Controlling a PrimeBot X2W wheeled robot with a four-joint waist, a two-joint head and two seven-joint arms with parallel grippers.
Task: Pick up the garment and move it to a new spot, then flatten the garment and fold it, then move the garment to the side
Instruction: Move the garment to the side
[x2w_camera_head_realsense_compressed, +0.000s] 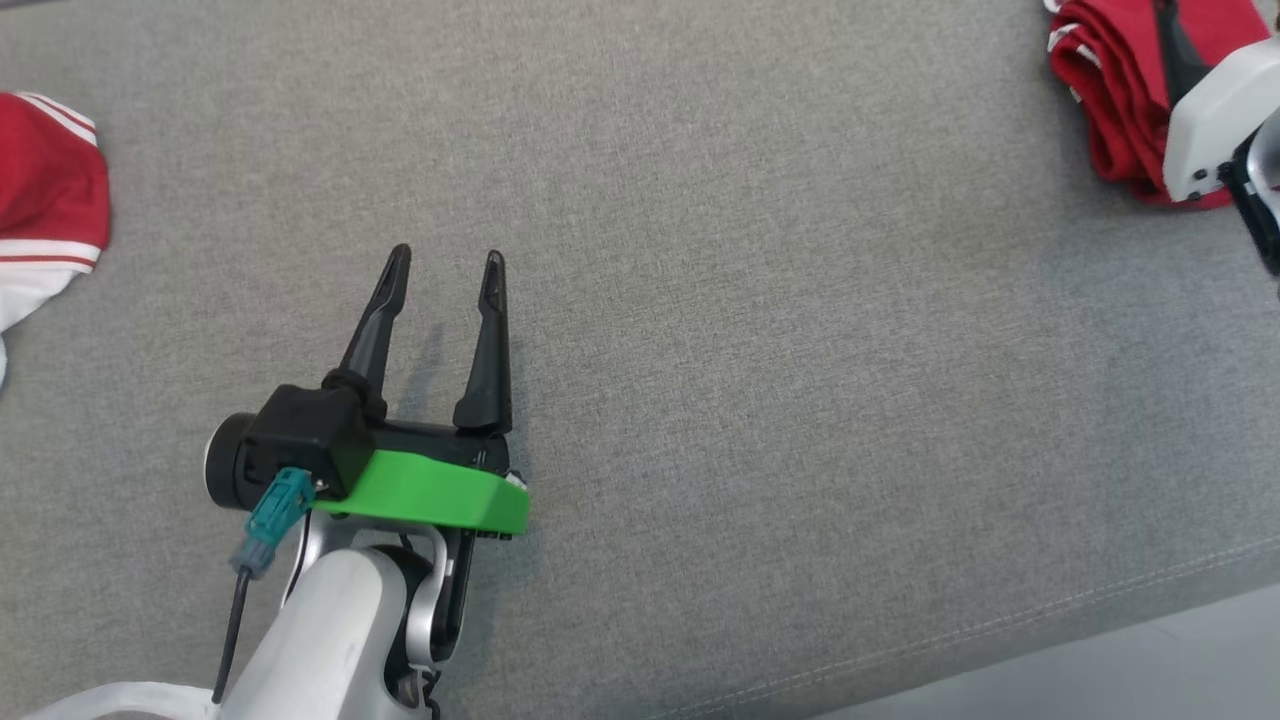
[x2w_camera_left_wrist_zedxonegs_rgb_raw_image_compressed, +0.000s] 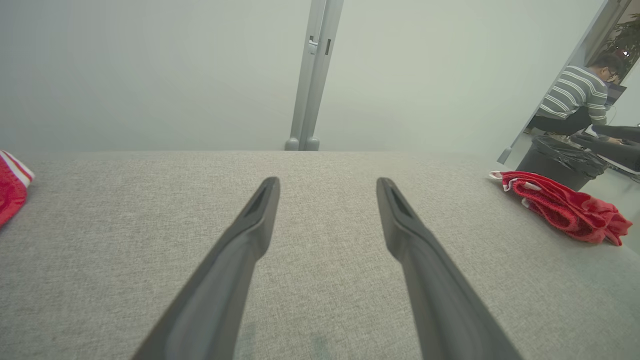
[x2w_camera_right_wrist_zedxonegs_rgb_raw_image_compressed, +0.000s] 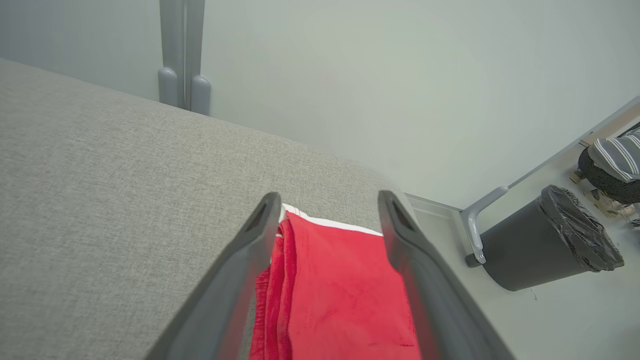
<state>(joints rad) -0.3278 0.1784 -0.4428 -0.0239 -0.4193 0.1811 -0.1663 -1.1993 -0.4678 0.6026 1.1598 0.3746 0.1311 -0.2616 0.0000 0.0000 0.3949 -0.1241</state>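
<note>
Lying folded near the far right corner of the grey upholstered surface (x2w_camera_head_realsense_compressed: 800, 350), the red garment (x2w_camera_head_realsense_compressed: 1105, 95) forms a compact bundle of stacked layers, with a white trim along the edge that faces the corner. The right gripper (x2w_camera_right_wrist_zedxonegs_rgb_raw_image_compressed: 327, 200) is directly over it, its two dark fingers spread wide apart; in the right wrist view the red cloth shows between and under them, and neither finger pinches a fold. The left gripper (x2w_camera_head_realsense_compressed: 450, 262) is well apart from the garment, above bare fabric towards the near left of the surface, its fingers likewise parted and holding nothing. A second red-and-white cloth (x2w_camera_head_realsense_compressed: 50, 190) lies at the left edge, partly cut off by the frame. Beyond the far edge stands a pale wall with a grey upright post (x2w_camera_left_wrist_zedxonegs_rgb_raw_image_compressed: 312, 75). On the floor past the right edge is a dark bin (x2w_camera_right_wrist_zedxonegs_rgb_raw_image_compressed: 540, 245) lined with a black bag, and beyond it sits a person (x2w_camera_left_wrist_zedxonegs_rgb_raw_image_compressed: 575, 95) in a striped top.
</note>
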